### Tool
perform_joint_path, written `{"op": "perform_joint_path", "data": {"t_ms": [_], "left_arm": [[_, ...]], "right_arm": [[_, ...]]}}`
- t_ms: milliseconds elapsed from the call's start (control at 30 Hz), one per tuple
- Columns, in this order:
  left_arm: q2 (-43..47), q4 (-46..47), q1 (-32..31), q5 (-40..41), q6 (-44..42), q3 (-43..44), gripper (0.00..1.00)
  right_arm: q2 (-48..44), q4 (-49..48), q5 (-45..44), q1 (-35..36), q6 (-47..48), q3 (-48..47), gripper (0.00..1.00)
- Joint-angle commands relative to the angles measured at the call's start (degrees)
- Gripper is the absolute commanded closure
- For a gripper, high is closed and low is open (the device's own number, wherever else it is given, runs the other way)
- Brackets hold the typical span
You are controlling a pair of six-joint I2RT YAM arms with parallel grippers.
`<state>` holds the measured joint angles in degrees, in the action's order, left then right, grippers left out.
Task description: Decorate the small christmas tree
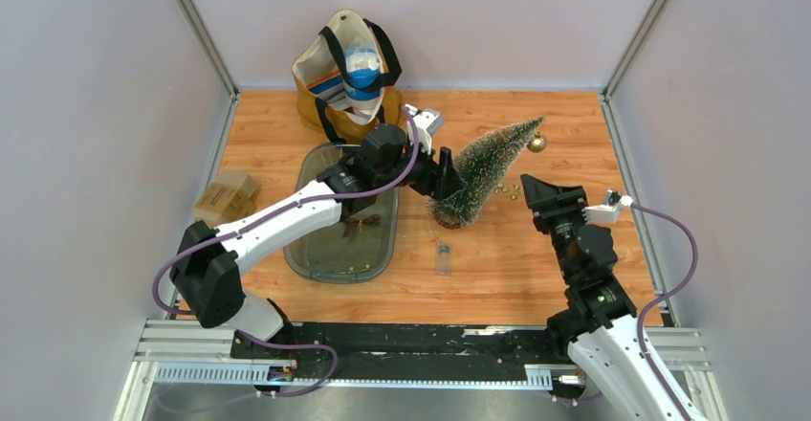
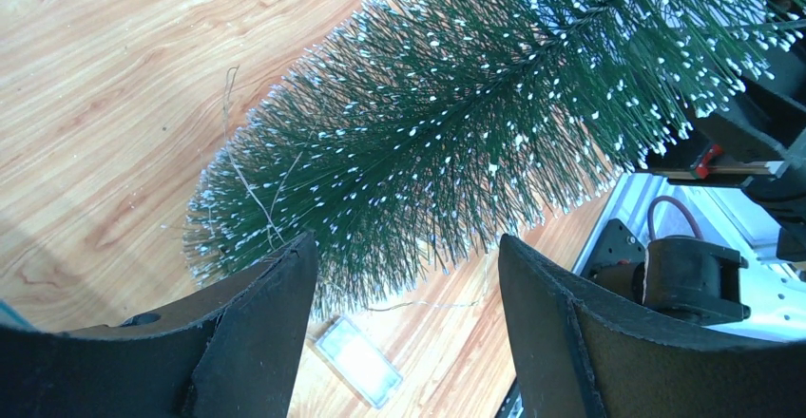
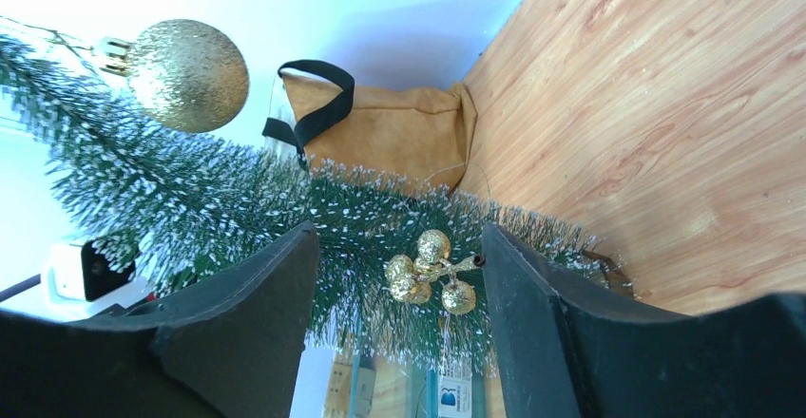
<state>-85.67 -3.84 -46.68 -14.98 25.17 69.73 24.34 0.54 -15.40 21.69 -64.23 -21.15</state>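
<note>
Small christmas tree [image 1: 488, 167] leans mid-bench [image 1: 536, 268], between both arms. Right fingers [image 3: 257, 304] gape, empty, just off a gold berry cluster [image 3: 428, 275] beside the needles; best to back away straight so nothing snags. Left fingers [image 2: 257, 323], wide and empty, sit near the base, placed to steady it.

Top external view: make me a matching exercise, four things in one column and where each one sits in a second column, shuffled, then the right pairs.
Things:
1. small christmas tree
2. gold ball
3. tote bag
4. cardboard box

Places:
A. at the far edge of the table
B. left of the clear tray
C. right of the clear tray
D. at the tree's tip

Pairs: 1-C, 2-D, 3-A, 4-B
</note>
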Motion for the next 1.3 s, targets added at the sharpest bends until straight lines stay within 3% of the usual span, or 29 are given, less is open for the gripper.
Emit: {"op": "perform_joint_path", "data": {"t_ms": [0,500,733,867,1000,1200,1267], "left_arm": [[2.8,0.8,0.2,0.5,-1.3,-0.7,0.23],[4.8,0.1,0.2,1.5,-1.5,-2.1,0.23],[5.6,-1.0,0.2,2.4,-2.0,-2.8,0.23],[6.6,-1.4,0.2,3.4,-2.1,-3.8,0.22],[7.8,-2.1,0.2,4.2,-2.1,-4.9,0.22],[10.3,-2.6,0.3,5.1,-2.1,-6.3,0.22],[11.2,-2.8,0.3,5.9,-2.1,-7.0,0.22]], "right_arm": [[-2.3,1.9,-3.6,0.2,1.8,-1.1,0.33],[-4.8,6.3,-5.6,-0.2,3.4,-1.6,0.27],[-4.0,20.2,-8.3,-3.3,6.7,-4.1,0.31],[1.5,24.6,-0.4,-5.7,12.0,-4.0,0.38],[11.7,21.4,13.3,-9.6,19.6,-2.8,0.42],[26.8,16.3,27.0,-13.3,27.3,-5.3,0.40],[32.6,15.6,29.5,-13.3,29.5,-7.3,0.34]]}}
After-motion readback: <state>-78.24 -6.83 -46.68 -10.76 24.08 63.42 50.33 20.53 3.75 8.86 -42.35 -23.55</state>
